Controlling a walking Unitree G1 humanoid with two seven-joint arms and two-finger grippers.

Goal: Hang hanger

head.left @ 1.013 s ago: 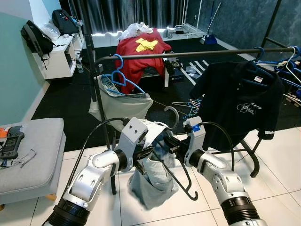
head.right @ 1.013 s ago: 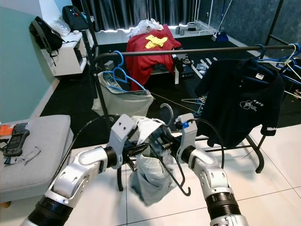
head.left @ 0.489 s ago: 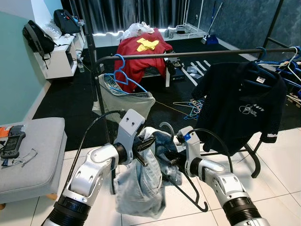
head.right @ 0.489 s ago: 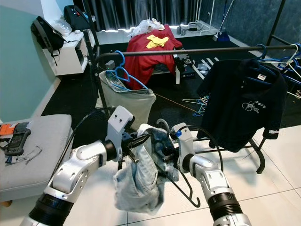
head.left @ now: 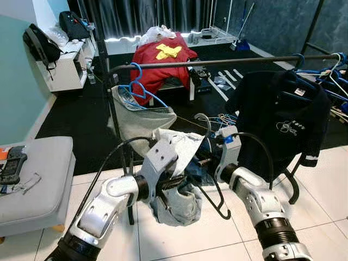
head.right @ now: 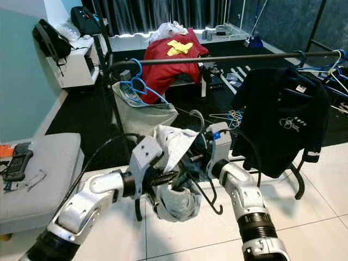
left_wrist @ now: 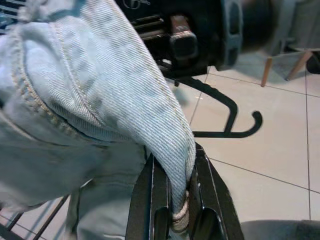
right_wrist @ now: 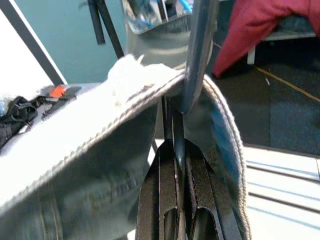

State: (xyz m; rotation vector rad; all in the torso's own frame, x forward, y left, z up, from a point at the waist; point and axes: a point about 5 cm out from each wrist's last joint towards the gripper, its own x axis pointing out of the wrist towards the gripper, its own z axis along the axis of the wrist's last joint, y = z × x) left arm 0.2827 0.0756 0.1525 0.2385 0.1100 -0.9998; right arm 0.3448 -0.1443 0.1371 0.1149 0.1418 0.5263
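Observation:
A black hanger (head.left: 216,200) with a grey hook (head.left: 204,120) is held in front of me, below the black clothes rail (head.left: 217,62). Light blue jeans (head.left: 175,204) are draped over it and bunched between my arms. My right gripper (head.left: 202,162) is shut on the hanger's neck; in the right wrist view its fingers (right_wrist: 161,165) clamp the thin black wire under the denim. My left gripper (head.left: 179,181) is shut on a fold of the jeans (left_wrist: 100,95), pinched between its fingertips (left_wrist: 200,170).
A black polo shirt (head.left: 278,120) hangs on the rail at the right, with blue hangers (head.left: 333,72) beyond it. A grey garment hangs on a blue hanger by the rack's left post. A grey bench (head.left: 38,174) is at my left.
Both arms have moved a little. The jeans, which hung long and low to the left half a second ago, are now bunched up between the grippers, and the hanger hook sits higher.

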